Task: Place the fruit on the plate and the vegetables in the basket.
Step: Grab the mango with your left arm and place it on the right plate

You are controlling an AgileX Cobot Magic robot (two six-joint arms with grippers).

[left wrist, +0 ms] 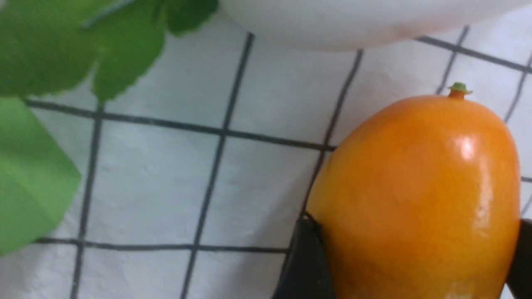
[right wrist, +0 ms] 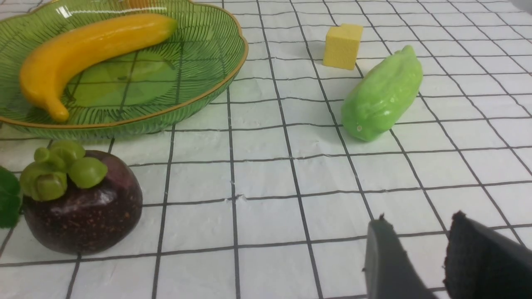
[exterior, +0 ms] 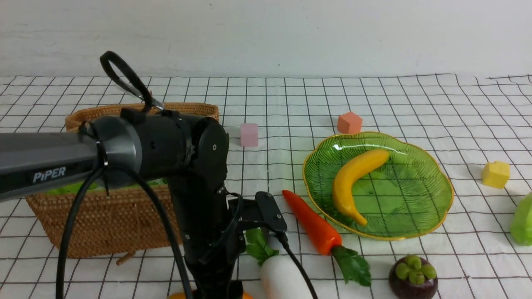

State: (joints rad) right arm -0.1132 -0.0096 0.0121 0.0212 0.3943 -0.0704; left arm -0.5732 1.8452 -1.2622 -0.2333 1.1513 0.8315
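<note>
Mango [left wrist: 415, 187] | left claw [left wrist: 411, 249] clenched on its glossy sides, may slip free | radish [left wrist: 353, 20] just beside, could get knocked | right claw [right wrist: 419, 218] parted, empty

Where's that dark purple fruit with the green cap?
The mangosteen sits on the checked cloth, low and right in the front view, just nearer than the plate, right of the carrot leaves.

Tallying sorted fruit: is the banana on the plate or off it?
On it. The banana lies wholly inside the green plate, within its gold rim; the right wrist view shows the same.
</note>
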